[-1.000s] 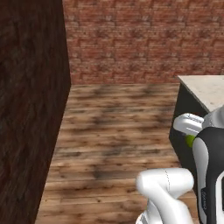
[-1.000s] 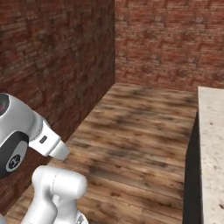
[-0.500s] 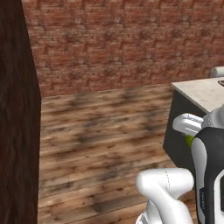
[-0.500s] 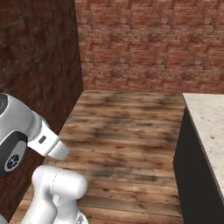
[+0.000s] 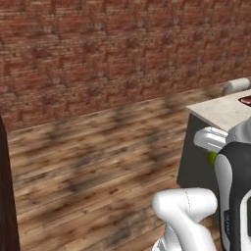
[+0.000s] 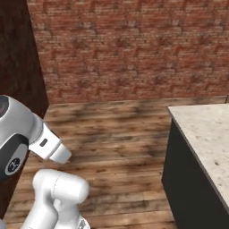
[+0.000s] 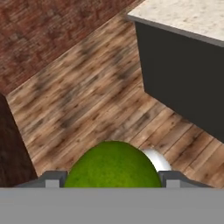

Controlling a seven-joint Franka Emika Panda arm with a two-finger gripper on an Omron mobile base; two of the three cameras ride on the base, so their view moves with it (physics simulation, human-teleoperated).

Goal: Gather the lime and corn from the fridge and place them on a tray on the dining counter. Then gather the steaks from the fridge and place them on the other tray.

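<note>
The gripper (image 7: 112, 178) is part-way open with its two fingertips set either side of the lime (image 7: 112, 165), which sits between them and is judged held (the ball fills the gap from tip to tip in the hand view). A sliver of the same green shows beside the arm in the left base view, below the near corner of the dining counter (image 5: 220, 112).

Change noted: the whole picture has swung across both base views over the last second. The dark side wall that took up the left of each view has drawn back toward the edge, the brick back wall faces the cameras, and the counter's corner has come further in. This is the base turning, not the things moving; the hold on the lime is unchanged.

Meaning for the task: the lime is in transit toward the counter. The trays cannot be made out here, so the set-down spot is not yet confirmed
</note>
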